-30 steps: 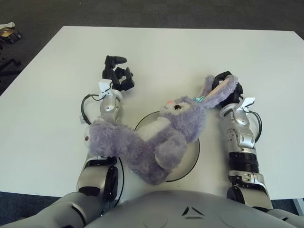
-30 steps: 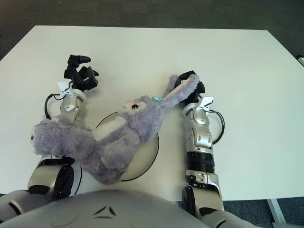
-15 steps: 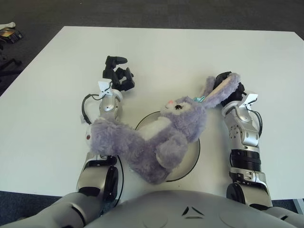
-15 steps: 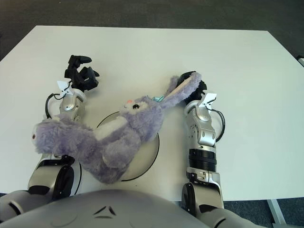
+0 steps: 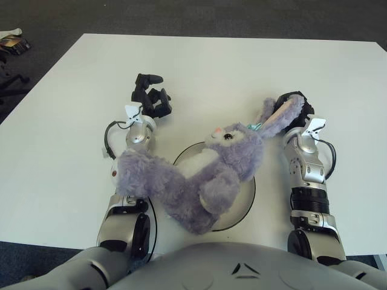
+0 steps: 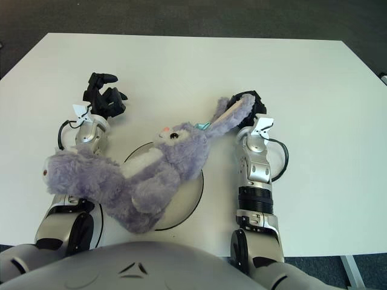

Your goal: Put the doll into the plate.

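Right hand (image 5: 294, 109) is empty behind the doll's (image 5: 199, 178) ear; left hand (image 5: 150, 96) curls empty. Doll overhangs the plate (image 5: 245, 199) toward the desk's near edge; done only once centred.

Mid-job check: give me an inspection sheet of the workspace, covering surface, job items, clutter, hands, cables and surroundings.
Surface: white table, bare beyond the robot's arms.
Job's things: purple bunny doll lies across the round plate, its body over the plate, one leg hanging past the plate's left rim over the left forearm.
Clutter: nothing seen on the table.
Hands: right hand is empty behind the doll's ear, right of the plate; left hand shows beyond the plate on the left, fingers curled, holding nothing.
Cables: black cable loops at both wrists.
Surroundings: dark carpet floor; small objects at the far left edge, unidentifiable.
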